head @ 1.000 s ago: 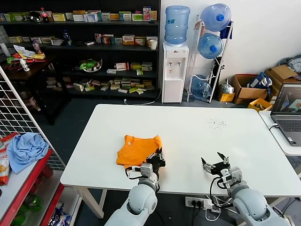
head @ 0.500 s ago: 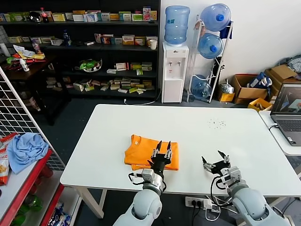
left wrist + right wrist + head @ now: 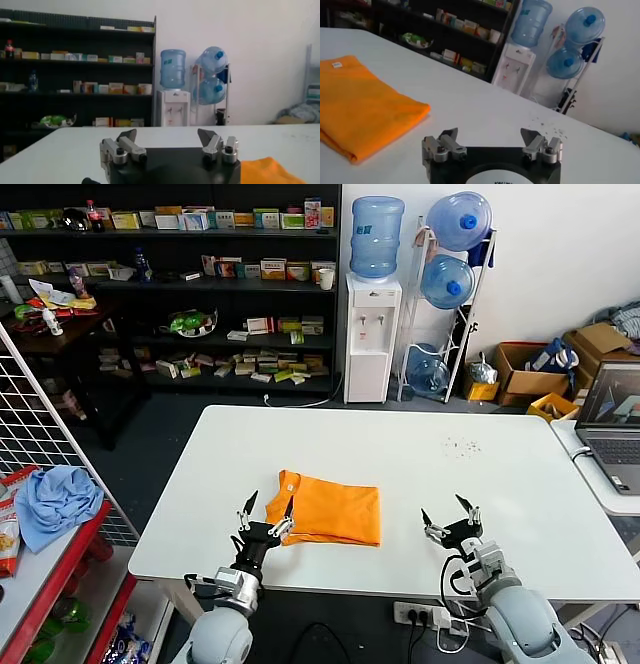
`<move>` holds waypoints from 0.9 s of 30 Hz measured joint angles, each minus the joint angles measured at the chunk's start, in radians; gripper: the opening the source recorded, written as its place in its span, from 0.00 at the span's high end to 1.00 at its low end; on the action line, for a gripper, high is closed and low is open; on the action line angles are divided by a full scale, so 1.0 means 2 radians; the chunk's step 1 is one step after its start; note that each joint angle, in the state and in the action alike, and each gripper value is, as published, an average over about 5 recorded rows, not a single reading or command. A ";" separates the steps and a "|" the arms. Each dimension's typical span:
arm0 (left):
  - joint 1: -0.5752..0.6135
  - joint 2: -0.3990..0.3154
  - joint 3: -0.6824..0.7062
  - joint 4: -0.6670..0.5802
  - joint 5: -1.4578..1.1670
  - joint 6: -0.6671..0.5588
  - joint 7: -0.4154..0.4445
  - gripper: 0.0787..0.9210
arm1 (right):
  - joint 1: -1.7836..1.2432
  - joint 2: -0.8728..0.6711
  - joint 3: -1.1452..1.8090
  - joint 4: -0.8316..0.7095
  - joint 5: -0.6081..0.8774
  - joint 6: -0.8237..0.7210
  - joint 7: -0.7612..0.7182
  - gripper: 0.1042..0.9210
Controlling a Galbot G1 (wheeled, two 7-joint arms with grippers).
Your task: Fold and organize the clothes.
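Note:
The orange T-shirt (image 3: 327,511) lies folded into a flat rectangle on the white table (image 3: 420,454), with its small white neck label at the far left corner. It also shows in the right wrist view (image 3: 360,102) and as a corner in the left wrist view (image 3: 265,171). My left gripper (image 3: 265,512) is open and empty, at the shirt's left edge near the table's front. My right gripper (image 3: 449,515) is open and empty, a short way right of the shirt near the front edge.
A light blue cloth (image 3: 55,499) lies on a red rack at the left. A laptop (image 3: 612,424) stands on a side table at the right. Shelves (image 3: 200,284), a water dispenser (image 3: 372,334) and boxes stand behind the table.
My left gripper has let go of the shirt and drawn back left, off its top to its left edge. The shirt now lies flat and folded. My right gripper shifted slightly.

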 measured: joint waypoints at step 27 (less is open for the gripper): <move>0.078 0.051 -0.112 -0.076 0.017 0.065 0.038 0.12 | -0.018 0.055 0.045 0.003 0.012 0.015 -0.028 0.12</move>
